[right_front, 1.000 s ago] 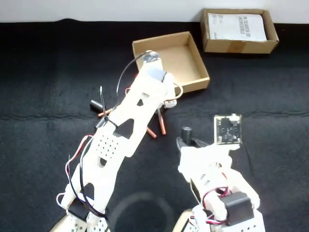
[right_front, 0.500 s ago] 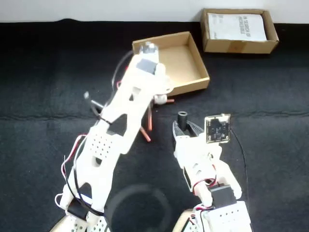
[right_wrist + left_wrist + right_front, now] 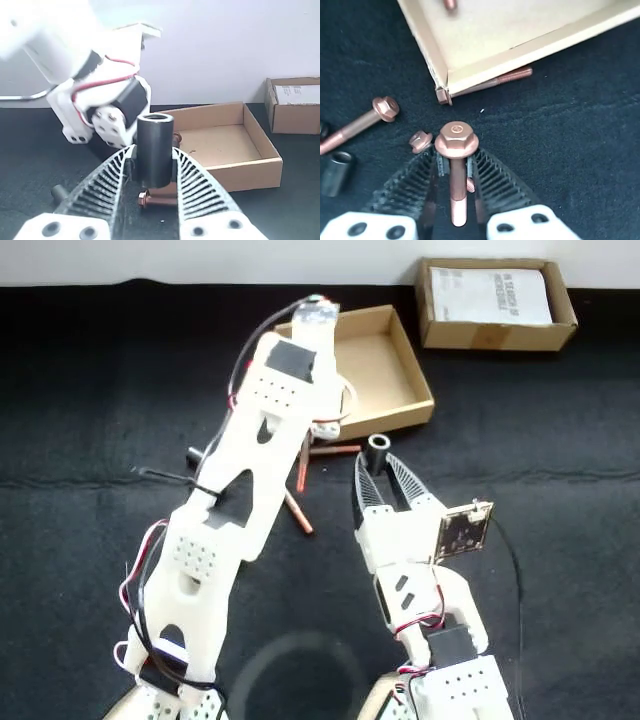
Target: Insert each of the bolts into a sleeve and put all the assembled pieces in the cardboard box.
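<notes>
My left gripper is shut on a copper bolt, head pointing away from the wrist, just short of the open cardboard box's near corner. From above, that bolt hangs under the left arm beside the cardboard box. My right gripper is shut on an upright black sleeve; in the high view this sleeve stands close to the right of the held bolt, in the right gripper. A copper piece lies inside the box.
Loose bolts lie on the black cloth, and one lies against the box's front wall. A spare sleeve rests to the left. A second box holding a paper sits at the back right.
The left arm has lifted its bolt higher, close to the box's near side. The right arm has moved forward with its sleeve, ending close beside the bolt.
</notes>
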`<state>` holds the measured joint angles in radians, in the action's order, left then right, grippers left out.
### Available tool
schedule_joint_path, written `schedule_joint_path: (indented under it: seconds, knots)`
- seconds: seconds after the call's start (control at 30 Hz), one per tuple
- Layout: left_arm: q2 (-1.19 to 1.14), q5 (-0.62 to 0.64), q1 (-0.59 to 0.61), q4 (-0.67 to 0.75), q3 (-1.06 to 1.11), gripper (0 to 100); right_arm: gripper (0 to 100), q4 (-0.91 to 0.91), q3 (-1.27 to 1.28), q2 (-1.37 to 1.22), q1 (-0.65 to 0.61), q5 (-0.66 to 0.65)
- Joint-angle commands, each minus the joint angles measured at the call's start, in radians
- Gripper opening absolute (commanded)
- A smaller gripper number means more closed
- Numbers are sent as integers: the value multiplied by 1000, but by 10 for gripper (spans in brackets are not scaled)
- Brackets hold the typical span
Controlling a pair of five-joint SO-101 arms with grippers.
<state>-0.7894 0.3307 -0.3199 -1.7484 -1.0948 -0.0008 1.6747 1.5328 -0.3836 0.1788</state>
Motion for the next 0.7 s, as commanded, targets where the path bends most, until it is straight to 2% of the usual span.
schedule_joint_path:
  seconds: [0.0, 0.37, 0.67]
  knots:
    - [136, -72, 12, -6, -33, 9, 6, -31, 136, -4, 25, -11]
    - [424, -267, 12, -12, -18, 8, 6, -30, 136, -5, 38, -11]
    - [826, -302, 2, -9, 291, 8, 6, -28, 136, -7, 38, -11]
